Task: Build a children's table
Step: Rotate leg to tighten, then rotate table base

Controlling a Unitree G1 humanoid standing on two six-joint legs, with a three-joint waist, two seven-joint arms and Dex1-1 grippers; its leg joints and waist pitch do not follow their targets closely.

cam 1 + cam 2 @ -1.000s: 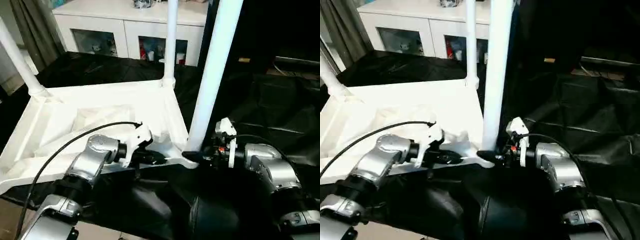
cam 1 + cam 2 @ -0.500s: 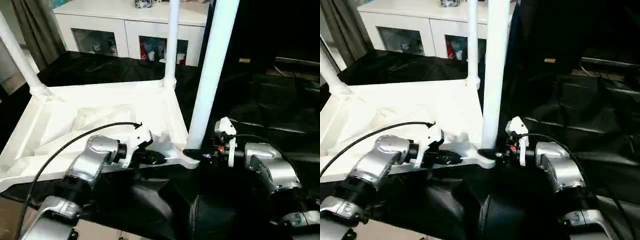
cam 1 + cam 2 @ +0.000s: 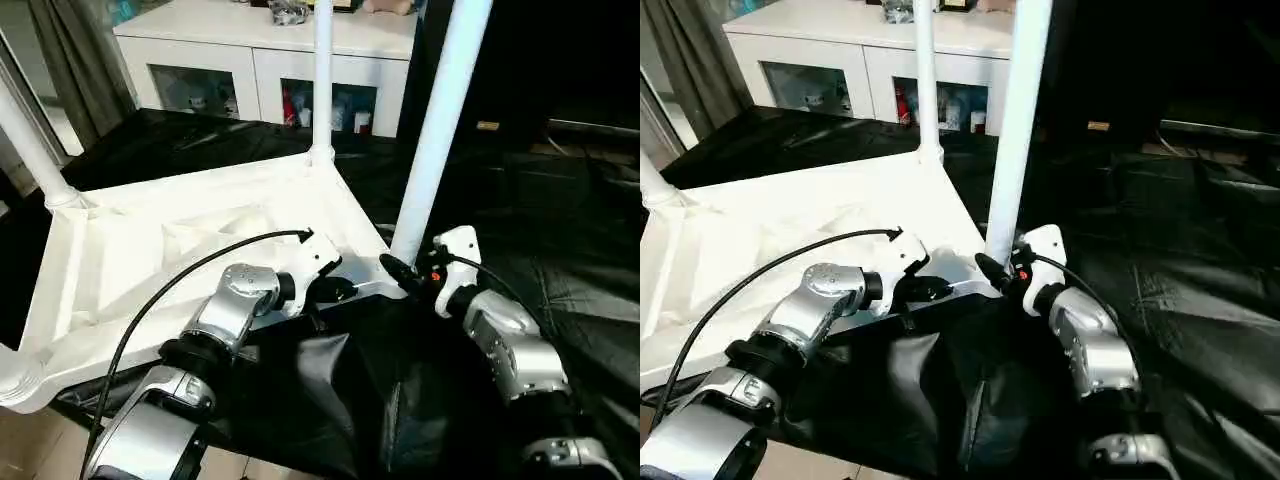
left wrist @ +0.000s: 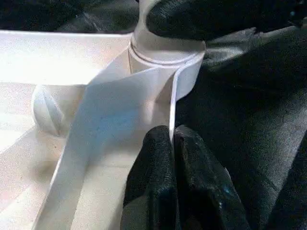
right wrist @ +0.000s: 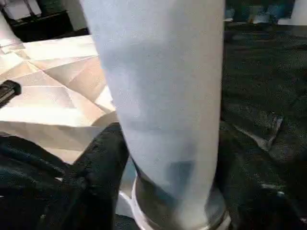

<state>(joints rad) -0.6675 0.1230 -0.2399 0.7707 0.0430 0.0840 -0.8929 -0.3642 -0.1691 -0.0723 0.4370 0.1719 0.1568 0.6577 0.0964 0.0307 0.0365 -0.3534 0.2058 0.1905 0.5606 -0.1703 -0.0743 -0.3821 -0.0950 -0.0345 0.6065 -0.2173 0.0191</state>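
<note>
No text, label, brand, number or sign can be read anywhere in these pictures.

Table (image 3: 560, 190): draped in black cloth.
Cabinet (image 3: 270, 60): white, glass doors, behind the table.
Curtain (image 3: 80, 70): grey, at left.
</note>
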